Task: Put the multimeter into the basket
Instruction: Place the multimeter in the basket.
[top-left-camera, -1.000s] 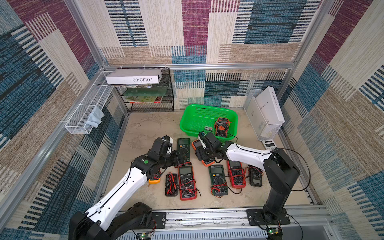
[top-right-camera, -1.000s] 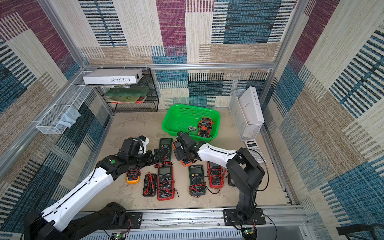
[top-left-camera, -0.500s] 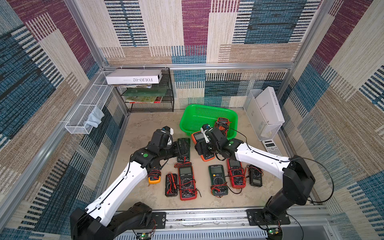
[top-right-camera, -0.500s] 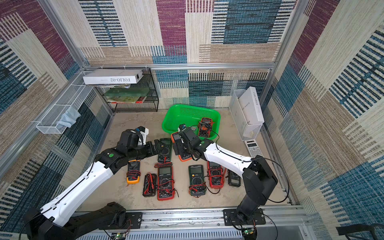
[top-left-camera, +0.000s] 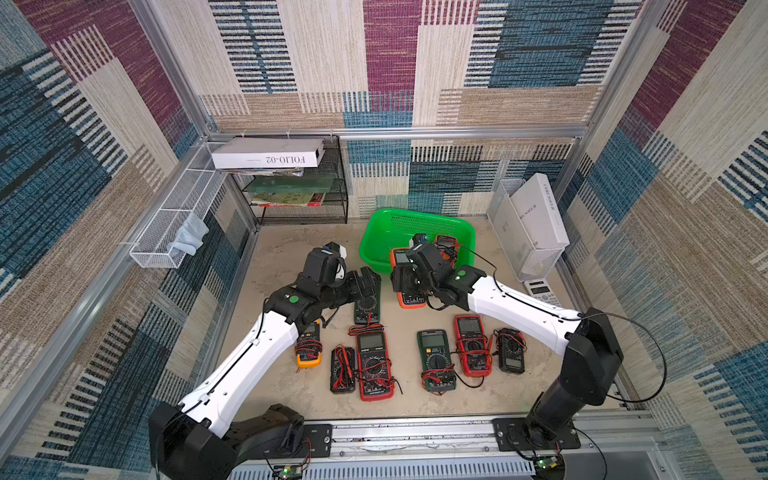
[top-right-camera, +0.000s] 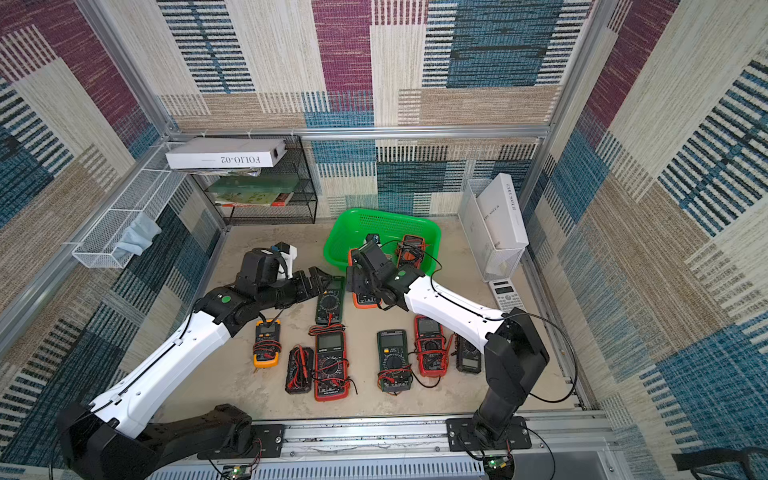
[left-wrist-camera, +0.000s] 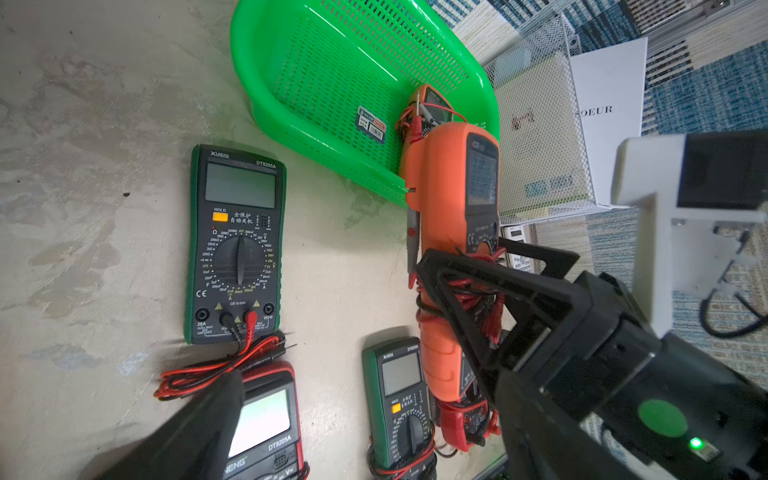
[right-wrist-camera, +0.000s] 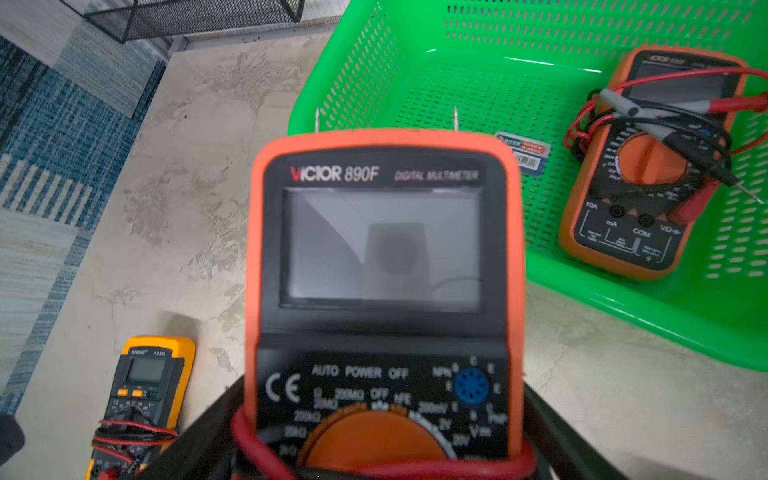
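Lifted off the table, the orange multimeter (right-wrist-camera: 382, 249) has travelled toward the basket (top-left-camera: 415, 214) and now hangs tilted, its top at the basket's near rim. The right gripper (left-wrist-camera: 494, 262) is clamped around it, and the dial is blurred and half hidden. The left gripper (top-left-camera: 368, 279), fingers spread, hovers over a green multimeter (left-wrist-camera: 237, 245), masking its top in both top views.

Right wrist view: the orange multimeter (right-wrist-camera: 382, 266) is cut off through its dial at the frame edge, and the dial print is blurred. Of the right gripper (right-wrist-camera: 382, 440), only dark slivers of the jaws show. The basket (right-wrist-camera: 357, 75) runs out of frame; its sticker (right-wrist-camera: 524, 154) is partly covered and unreadable. In both top views the right arm hides that multimeter's middle.
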